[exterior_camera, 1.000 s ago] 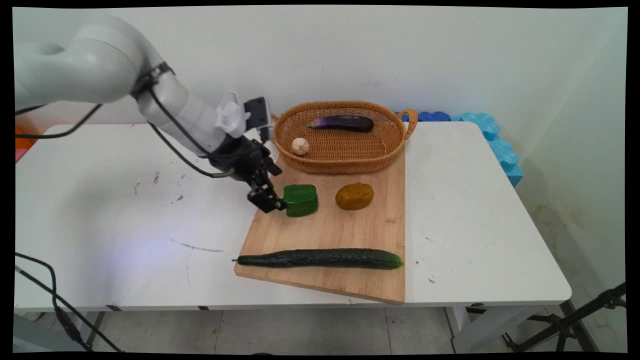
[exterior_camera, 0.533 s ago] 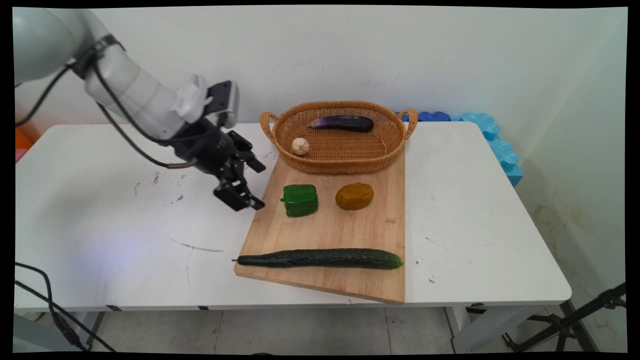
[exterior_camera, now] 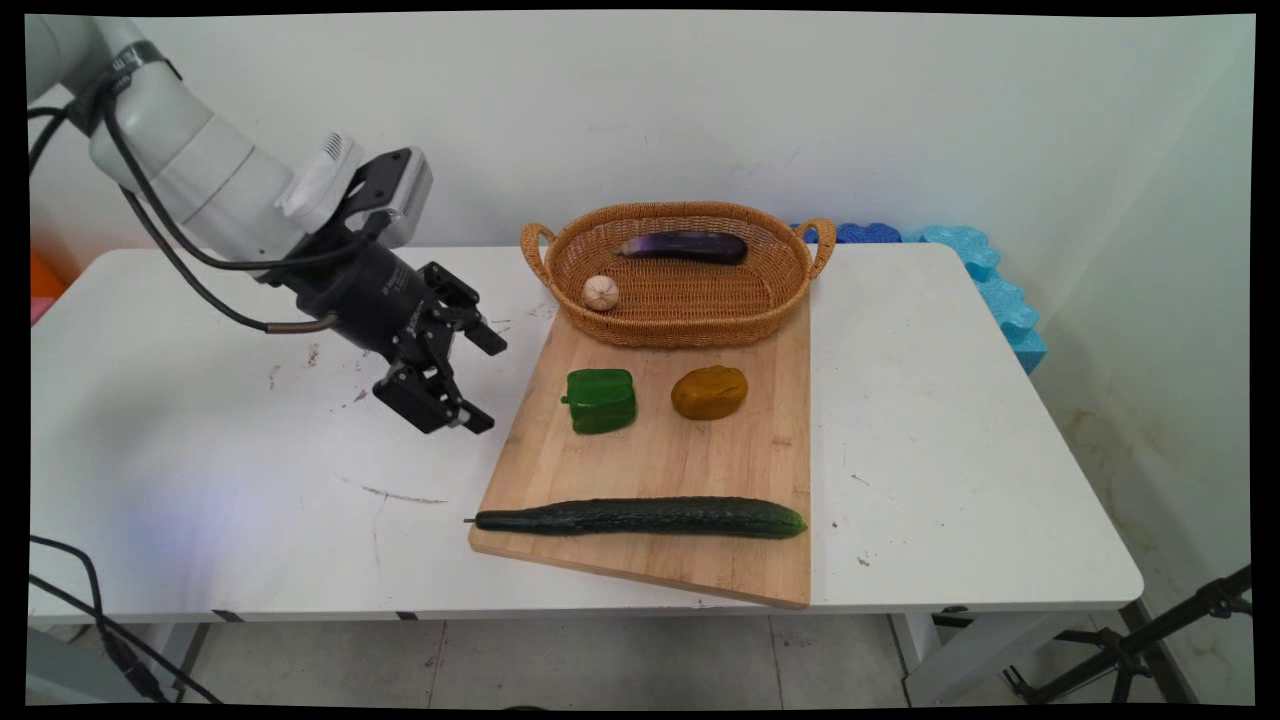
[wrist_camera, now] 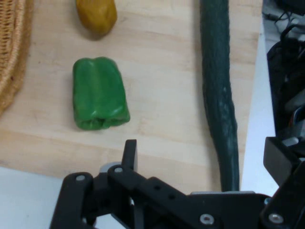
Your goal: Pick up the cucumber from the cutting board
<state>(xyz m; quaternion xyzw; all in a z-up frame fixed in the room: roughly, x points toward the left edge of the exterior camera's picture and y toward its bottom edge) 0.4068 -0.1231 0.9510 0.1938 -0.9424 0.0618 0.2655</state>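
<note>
One black two-finger gripper (exterior_camera: 487,385), jaws spread and empty, has withdrawn left of the wooden cutting board (exterior_camera: 660,455), leaving the green bell pepper (exterior_camera: 601,400) resting at mid-frame.

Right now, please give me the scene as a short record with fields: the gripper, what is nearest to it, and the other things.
gripper: gripper, open, holds nothing, above the white table left of the cutting board
nearest thing: green bell pepper, apart from the gripper
cutting board: wooden cutting board, bears the pepper, potato, cucumber and the basket's near edge
potato: potato, right of the pepper
cucumber: cucumber, along the near edge
basket: wicker basket, holds eggplant and garlic bulb
</note>
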